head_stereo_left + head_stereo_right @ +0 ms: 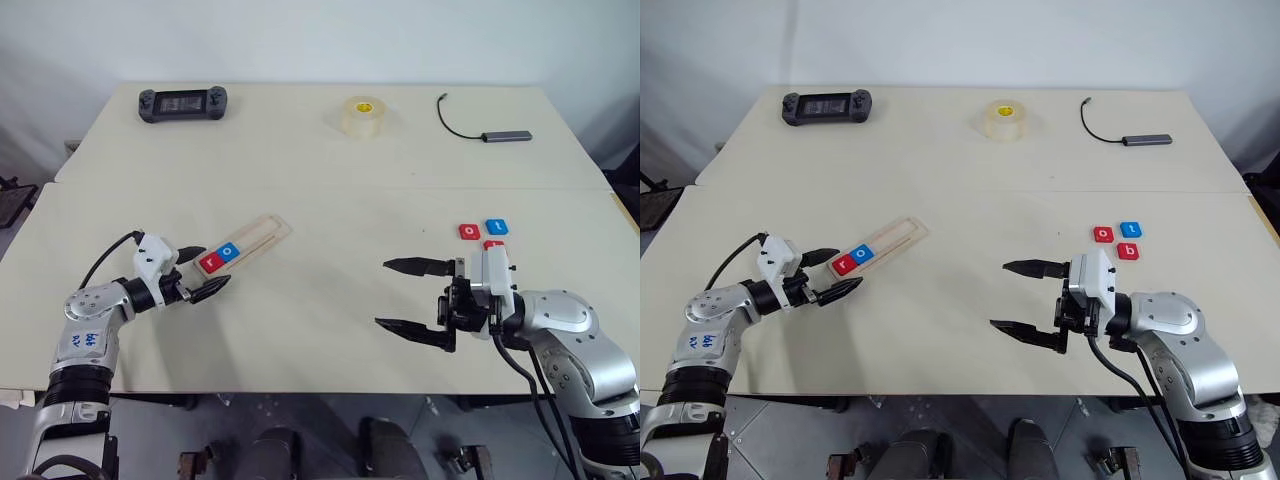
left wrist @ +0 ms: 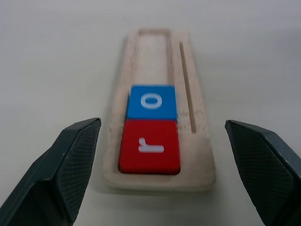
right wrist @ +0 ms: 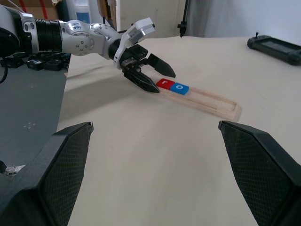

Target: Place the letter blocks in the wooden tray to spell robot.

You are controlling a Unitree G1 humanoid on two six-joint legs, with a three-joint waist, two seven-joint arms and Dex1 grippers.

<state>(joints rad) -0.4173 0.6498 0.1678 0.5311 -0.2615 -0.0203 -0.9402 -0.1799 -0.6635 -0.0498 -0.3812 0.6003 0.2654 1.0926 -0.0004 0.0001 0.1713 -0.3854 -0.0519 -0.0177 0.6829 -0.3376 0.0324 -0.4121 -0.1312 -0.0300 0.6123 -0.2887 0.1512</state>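
Left end effector [image 1: 198, 272] spread before wooden tray [image 1: 262, 234] reading "r" [image 2: 149, 146], "o" [image 2: 151, 101]; right end effector [image 1: 412, 297] spread.

Pale matt wooden tray [image 2: 160, 176], glossy plastic letter blocks [image 2: 149, 146], smooth matt table [image 1: 330, 330]

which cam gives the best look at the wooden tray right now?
Left wrist view: the wooden tray lies close between the open fingers, r and o readable. Both eye views show it whole but small, on the robot's left. Right wrist view shows it slanted, far across the table.
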